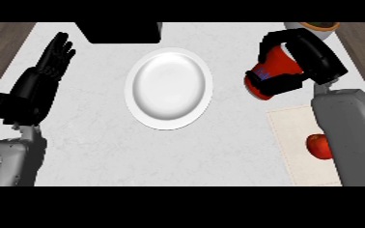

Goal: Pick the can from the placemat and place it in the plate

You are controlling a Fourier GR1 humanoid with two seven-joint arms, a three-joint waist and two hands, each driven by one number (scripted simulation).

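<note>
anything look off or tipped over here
Nothing is spilled or broken. The red can is tilted, but only because the right hand holds it, between the placemat and the white plate. A red fruit lies on the placemat, partly hidden by the forearm.

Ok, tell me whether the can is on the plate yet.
Not yet. The right robot hand holds the red can tilted, to the right of the white plate, which has nothing on it.
</note>
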